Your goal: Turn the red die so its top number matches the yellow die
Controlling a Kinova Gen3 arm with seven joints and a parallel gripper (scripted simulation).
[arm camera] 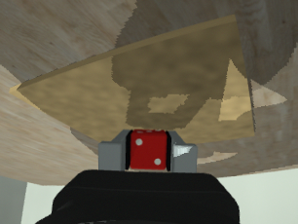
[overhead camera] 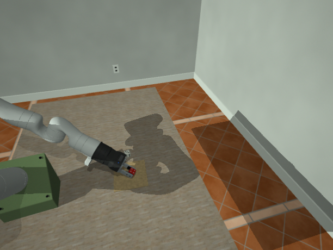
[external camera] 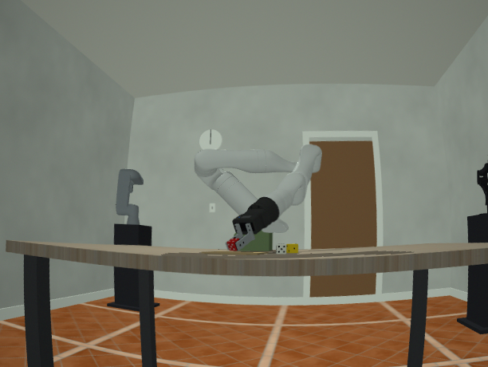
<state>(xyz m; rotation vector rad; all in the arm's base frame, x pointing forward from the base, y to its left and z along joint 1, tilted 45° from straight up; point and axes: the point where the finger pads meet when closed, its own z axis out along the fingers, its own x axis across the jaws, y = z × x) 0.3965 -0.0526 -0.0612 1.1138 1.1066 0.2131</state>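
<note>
My gripper (overhead camera: 131, 172) (external camera: 236, 243) (arm camera: 148, 144) is shut on the red die (overhead camera: 132, 170) (external camera: 232, 244) (arm camera: 148, 150) and holds it at a slant low over the tan mat (overhead camera: 139, 181) (arm camera: 91, 83). In the wrist view the die's face toward the camera shows two white pips. A white die (overhead camera: 127, 153) (external camera: 281, 248) stands behind the gripper on the table. The yellow die (external camera: 292, 248) stands right beside the white die in the exterior view; in the top view the arm hides it.
The wooden table (overhead camera: 109, 217) (external camera: 120, 255) carries the green robot base (overhead camera: 30, 187) (external camera: 259, 242) at the left. A grey stand with a second arm (external camera: 129, 199) is behind the table's left end. A black stand (external camera: 478, 239) is at the right.
</note>
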